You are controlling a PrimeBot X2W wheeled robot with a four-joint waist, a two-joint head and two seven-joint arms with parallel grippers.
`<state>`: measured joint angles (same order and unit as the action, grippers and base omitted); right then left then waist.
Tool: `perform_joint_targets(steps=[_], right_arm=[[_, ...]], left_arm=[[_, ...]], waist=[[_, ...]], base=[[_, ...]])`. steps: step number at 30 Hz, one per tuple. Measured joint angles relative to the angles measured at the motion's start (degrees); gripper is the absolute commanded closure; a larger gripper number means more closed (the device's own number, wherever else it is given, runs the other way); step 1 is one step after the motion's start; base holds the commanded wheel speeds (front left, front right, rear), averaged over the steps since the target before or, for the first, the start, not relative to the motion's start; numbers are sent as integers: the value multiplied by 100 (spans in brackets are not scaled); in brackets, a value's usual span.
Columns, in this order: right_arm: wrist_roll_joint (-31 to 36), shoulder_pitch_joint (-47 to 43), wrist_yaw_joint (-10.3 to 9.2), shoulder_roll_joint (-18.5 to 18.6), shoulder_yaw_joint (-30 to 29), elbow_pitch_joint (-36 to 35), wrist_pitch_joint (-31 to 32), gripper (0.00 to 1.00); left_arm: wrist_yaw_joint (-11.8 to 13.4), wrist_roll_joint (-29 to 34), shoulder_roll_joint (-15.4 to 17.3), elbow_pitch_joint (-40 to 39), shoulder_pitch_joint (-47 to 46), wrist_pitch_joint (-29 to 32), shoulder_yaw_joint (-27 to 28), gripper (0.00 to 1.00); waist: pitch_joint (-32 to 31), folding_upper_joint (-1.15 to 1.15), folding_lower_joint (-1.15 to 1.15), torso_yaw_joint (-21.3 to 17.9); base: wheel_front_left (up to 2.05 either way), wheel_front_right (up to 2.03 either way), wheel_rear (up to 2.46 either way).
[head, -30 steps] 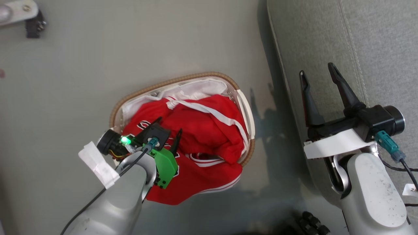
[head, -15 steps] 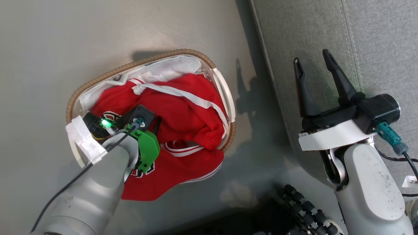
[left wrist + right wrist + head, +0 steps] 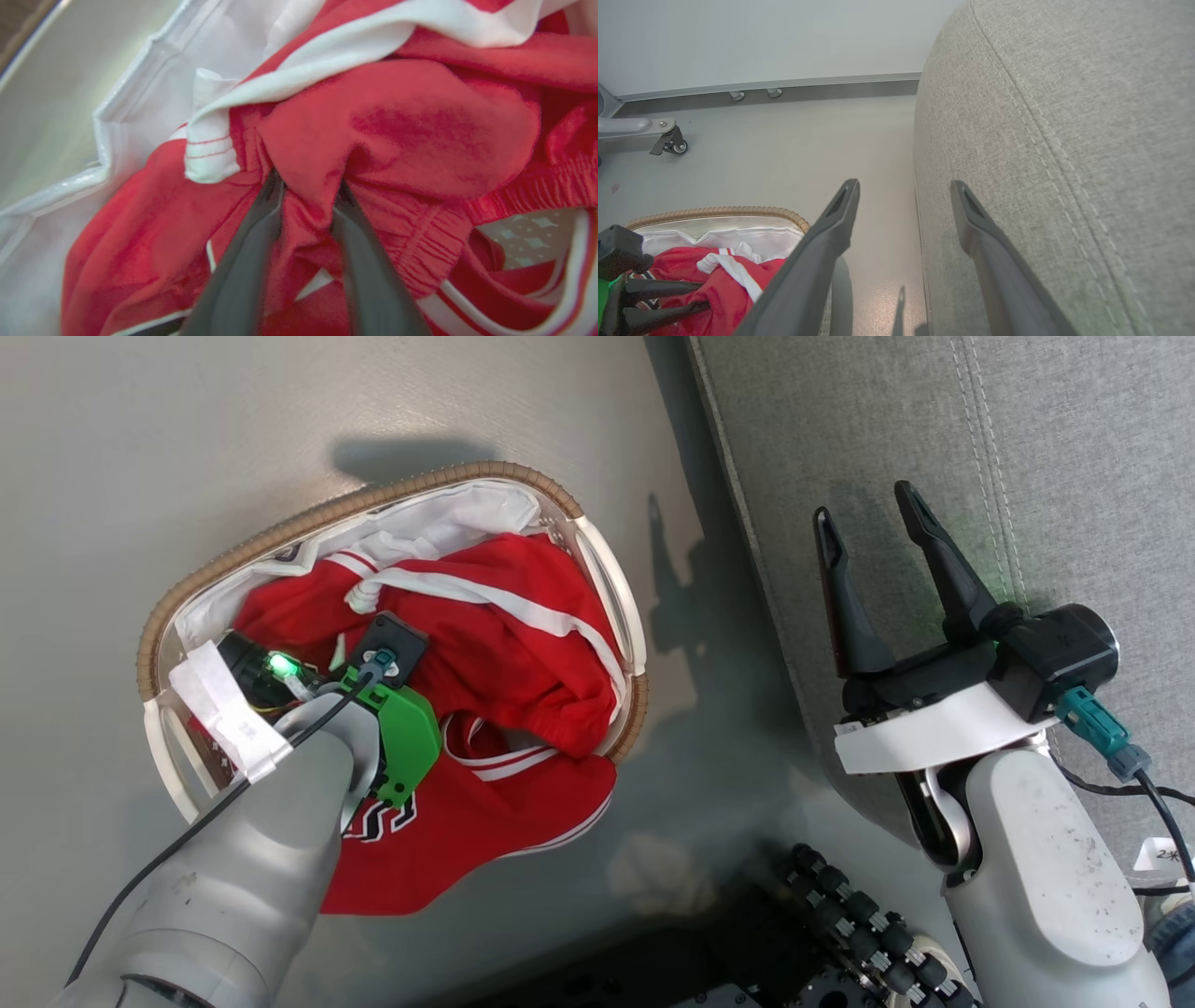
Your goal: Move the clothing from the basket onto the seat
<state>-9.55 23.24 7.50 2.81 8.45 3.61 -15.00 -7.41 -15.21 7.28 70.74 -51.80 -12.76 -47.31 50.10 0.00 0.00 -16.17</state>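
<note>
basket (image 3: 329, 513): on the floor (image 3: 187, 429), right beside the seat (image 3: 1074, 448)
clothing (image 3: 523, 644): red heap in the basket, one piece flopping over its rim
left gripper (image 3: 308, 179): inside the basket, jaws pinching a clothing fold
right gripper (image 3: 868, 513): right of the basket, over the seat, jaws wide apart, empty

Floor: I see smooth pale grey flooring (image 3: 280, 429) with a faint sheen, running up to the wall.
Wall: plain and pale grey-white (image 3: 761, 37) in my right wrist view.
Skirting: a grey strip (image 3: 831, 81) along the wall's foot, with two small round fittings (image 3: 754, 94) just below it.
Furniture: a grey frame leg on a black castor (image 3: 672, 143), far left, near the wall.
Light: soft dark shadows (image 3: 401, 453) on the floor and one pale glare patch (image 3: 653, 882).
</note>
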Motion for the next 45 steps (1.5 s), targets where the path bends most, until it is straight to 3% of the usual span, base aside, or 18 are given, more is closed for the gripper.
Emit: perform_joint_targets(steps=[11, 17, 32, 45], right_arm=[[53, -21, 0, 0, 7, 149, 0, 0], [214, -176, 0, -2, -103, 298, 0, 0], [735, -996, 0, -7, -363, 662, 0, 0], [833, -1566, 0, -4, -282, 814, 0, 0]], left_arm=[[0, -294, -112, -119, 175, -194, -30, 100], [38, -385, -98, -787, 469, -220, 109, 100], [92, -311, 124, -2808, 1362, -226, 668, 100], [42, -169, 471, -3399, 1113, -191, 695, 100]], waist=[[-318, 0, 0, 44], [-738, 0, 0, 118], [-2418, 0, -1, 516], [-4026, 0, -1, 867]], base=[[0, 0, 0], [0, 0, 0], [0, 0, 0], [0, 0, 0]])
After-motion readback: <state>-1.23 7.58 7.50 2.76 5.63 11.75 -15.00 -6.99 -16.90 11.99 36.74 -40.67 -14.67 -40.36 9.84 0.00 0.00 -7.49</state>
